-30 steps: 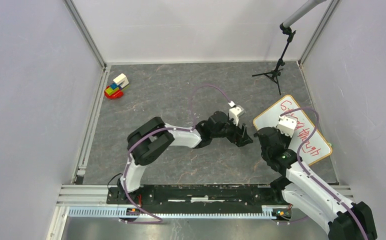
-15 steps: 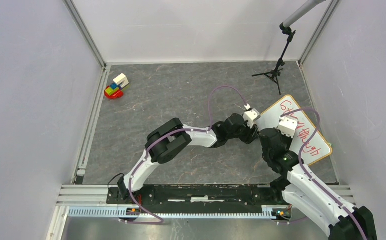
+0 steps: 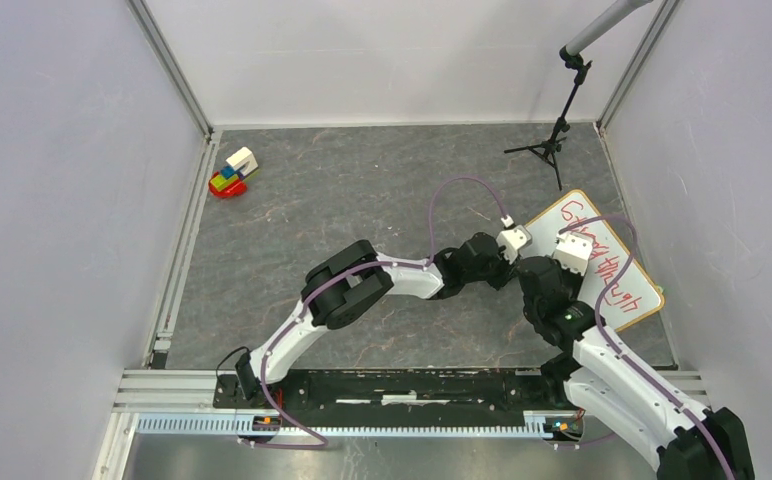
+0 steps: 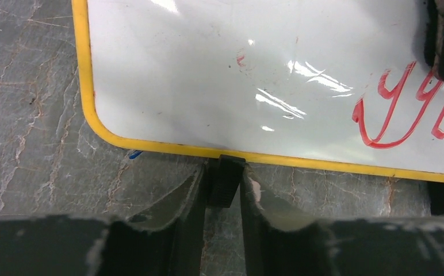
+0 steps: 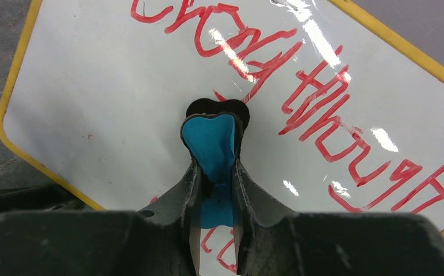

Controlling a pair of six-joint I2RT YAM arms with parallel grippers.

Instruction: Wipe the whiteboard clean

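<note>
**Pincer Status and Clearances at the Whiteboard**

**Right pincer.** The right pincer (image 5: 214, 167) is clamped on the eraser (image 5: 208, 144), a blue block gripped on both flanks. Its dark felt tip points at the whiteboard (image 5: 93, 86) and sits at the lower end of the red writing (image 5: 300, 98), apparently above the surface. Unmarked white board lies to the left of the tip, and the written lines run to its right and above it.

**Left pincer.** The left pincer (image 4: 225, 172) is low over the worktop (image 3: 362, 200), at the board's near frame edge (image 4: 323, 160). Its fingers (image 4: 194, 190) are only narrowly apart. A small dark block (image 4: 225, 187) sits between them and touches the yellow frame. Whether the fingers press on that block cannot be told.

**Board position.** The whiteboard lies flat on the right half of the worktop, turned at an angle. The right arm reaches over it, and the left arm meets its left corner.

**Edges and room.**
- A rounded frame corner (image 4: 90, 121) lies just left of the left pincer.
- The board's right corner lies near the right wall (image 3: 722, 200).
- A tripod stand (image 3: 552, 145) is beyond the board's far corner.
- The widest open stretch of worktop lies left of the board, towards the toy blocks (image 3: 232, 172) by the left wall.
</note>
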